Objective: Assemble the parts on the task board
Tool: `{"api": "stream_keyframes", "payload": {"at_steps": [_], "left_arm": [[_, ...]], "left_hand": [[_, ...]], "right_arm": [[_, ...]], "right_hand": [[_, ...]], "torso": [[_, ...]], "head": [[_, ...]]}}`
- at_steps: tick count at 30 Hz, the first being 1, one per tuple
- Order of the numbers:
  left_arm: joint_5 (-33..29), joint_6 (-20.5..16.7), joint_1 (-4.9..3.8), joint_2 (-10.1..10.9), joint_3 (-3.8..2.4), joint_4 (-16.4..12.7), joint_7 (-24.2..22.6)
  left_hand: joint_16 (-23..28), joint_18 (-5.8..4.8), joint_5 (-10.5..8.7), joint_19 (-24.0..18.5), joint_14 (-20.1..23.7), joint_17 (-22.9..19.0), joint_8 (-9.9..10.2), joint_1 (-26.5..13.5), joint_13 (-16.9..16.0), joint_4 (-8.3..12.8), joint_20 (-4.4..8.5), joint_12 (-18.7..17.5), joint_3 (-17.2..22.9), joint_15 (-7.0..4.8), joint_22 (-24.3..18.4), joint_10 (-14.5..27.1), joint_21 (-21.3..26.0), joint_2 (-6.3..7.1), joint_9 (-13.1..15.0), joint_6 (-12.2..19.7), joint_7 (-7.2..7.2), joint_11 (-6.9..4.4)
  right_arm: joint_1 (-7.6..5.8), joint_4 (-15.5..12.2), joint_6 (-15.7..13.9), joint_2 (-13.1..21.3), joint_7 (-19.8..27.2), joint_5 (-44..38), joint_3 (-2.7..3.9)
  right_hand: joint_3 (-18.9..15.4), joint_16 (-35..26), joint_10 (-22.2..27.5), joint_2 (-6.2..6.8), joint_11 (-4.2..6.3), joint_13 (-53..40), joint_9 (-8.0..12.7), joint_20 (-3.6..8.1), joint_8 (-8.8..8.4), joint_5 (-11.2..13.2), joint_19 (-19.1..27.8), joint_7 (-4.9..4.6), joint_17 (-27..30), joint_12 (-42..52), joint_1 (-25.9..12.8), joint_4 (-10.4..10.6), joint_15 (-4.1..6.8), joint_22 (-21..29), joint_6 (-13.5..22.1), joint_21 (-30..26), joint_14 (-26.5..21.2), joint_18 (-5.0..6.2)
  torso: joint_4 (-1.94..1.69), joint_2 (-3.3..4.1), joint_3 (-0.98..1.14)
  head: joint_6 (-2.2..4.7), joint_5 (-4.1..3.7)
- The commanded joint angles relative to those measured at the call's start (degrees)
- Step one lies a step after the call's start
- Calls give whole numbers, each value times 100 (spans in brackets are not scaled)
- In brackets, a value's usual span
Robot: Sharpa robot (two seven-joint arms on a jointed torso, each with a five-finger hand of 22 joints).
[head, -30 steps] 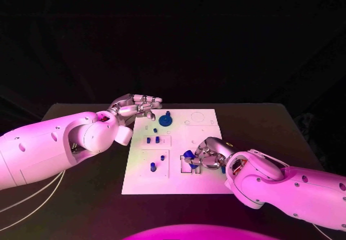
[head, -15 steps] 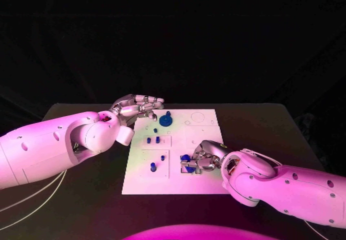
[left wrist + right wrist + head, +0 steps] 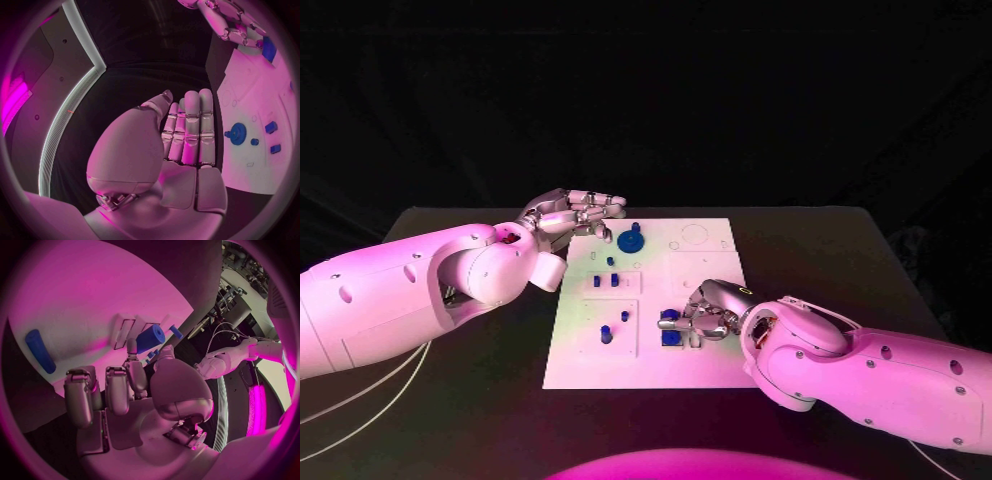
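Blue parts (image 3: pixel 606 333) in task board (image 3: pixel 589 370) recesses, upright

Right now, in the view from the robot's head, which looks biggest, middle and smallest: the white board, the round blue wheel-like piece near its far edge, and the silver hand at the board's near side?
1. Task board: largest by far.
2. Right hand: clearly smaller than the board.
3. Round blue part: smallest, noticeably smaller than the hand.

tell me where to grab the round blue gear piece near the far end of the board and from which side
Take the blue gear by its raised centre hub, coming straight down from above. It lies flat on the task board, so its thin rim gives fingers little to close on. The left hand hovers beside it at the board's far left edge and looks best placed.
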State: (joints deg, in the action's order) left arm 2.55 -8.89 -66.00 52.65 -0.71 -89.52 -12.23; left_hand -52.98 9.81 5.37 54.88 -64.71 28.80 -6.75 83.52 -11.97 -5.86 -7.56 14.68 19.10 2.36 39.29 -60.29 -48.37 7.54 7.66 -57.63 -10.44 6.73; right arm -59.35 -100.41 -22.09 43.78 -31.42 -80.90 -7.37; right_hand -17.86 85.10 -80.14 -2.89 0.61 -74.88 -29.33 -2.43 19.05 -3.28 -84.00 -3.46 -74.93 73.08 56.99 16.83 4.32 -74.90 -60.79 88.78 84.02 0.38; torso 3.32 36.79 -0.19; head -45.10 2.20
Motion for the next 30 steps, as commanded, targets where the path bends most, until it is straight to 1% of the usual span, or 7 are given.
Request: {"api": "stream_keyframes", "payload": {"at_steps": [1,6,8,16,20,26,30], "left_arm": [[-34,97,-4,5,-3,-18,-17],[-34,95,-4,15,-3,-19,-17],[-34,98,-3,20,-3,-21,-15],[-34,96,-3,43,-2,-24,-7],[-34,100,-3,44,-1,-25,-4],[-34,106,-3,33,-1,-22,4],[-35,106,-3,34,0,-21,6]], "left_hand": [[-28,69,-12,18,30,-5,-18,-46,-6,-13,-8,20,-34,-3,-9,39,30,-3,-8,35,5,-12],[-28,69,-12,18,30,-5,-18,-46,-6,-13,-8,20,-34,-3,-9,39,30,-3,-8,35,5,-12],[-28,69,-12,18,30,-5,-18,-46,-6,-13,-8,20,-34,-3,-9,39,30,-3,-8,35,5,-12],[-30,70,-10,19,31,-9,-21,-49,-7,-18,-11,25,-41,-2,-13,46,37,-9,-10,39,6,-13],[-31,71,-9,20,31,-10,-22,-46,-7,-18,-11,27,-40,-2,-14,47,39,-14,-10,39,7,-13],[-31,71,-8,20,31,-10,-23,-45,-7,-18,-11,28,-40,-3,-14,47,39,-16,-10,39,7,-14],[-31,71,-8,20,31,-10,-23,-45,-7,-18,-11,28,-40,-3,-14,47,39,-16,-10,39,7,-14]], "right_arm": [[16,-58,-77,33,-18,-250,-1],[28,-183,-154,129,37,-300,-1],[31,-260,-180,195,69,-324,0],[35,-517,-83,436,172,-419,1],[36,-505,-68,437,158,-438,1],[36,-374,-68,346,41,-459,1],[36,-305,-52,290,-12,-462,1]], "right_hand": [[-42,-37,29,8,3,3,-9,22,0,27,-529,3,-506,-19,-89,2,-10,-1462,31,-24,394,-2],[-15,-35,18,0,4,-12,-17,21,5,5,-535,4,-514,-8,-128,-2,-11,-1466,30,-12,396,-5],[48,-32,-10,-52,8,-48,-31,22,17,-111,-544,9,-520,26,-60,-20,-8,-1472,20,6,399,-10],[252,23,-177,-77,49,-275,-101,51,83,-525,-600,56,-625,252,969,-359,27,-1510,-39,122,423,-38],[265,28,-201,-88,56,-314,-115,57,95,-547,-600,62,-635,288,1115,-405,31,-1510,-45,122,425,-38],[265,36,-255,-163,69,-392,-136,66,121,-741,-600,77,-651,367,1200,-385,41,-1510,-73,122,428,-38],[253,41,-280,-212,78,-427,-146,73,132,-891,-600,87,-661,401,1213,-345,50,-1510,-85,122,430,-38]], "torso": [[2,0,3],[-1,3,4],[-5,5,8],[7,1,3],[2,1,6],[-12,0,-1],[-10,6,5]], "head": [[4,1],[1,4],[-4,2],[-17,11],[-20,8],[-13,-20],[-16,-15]]}}
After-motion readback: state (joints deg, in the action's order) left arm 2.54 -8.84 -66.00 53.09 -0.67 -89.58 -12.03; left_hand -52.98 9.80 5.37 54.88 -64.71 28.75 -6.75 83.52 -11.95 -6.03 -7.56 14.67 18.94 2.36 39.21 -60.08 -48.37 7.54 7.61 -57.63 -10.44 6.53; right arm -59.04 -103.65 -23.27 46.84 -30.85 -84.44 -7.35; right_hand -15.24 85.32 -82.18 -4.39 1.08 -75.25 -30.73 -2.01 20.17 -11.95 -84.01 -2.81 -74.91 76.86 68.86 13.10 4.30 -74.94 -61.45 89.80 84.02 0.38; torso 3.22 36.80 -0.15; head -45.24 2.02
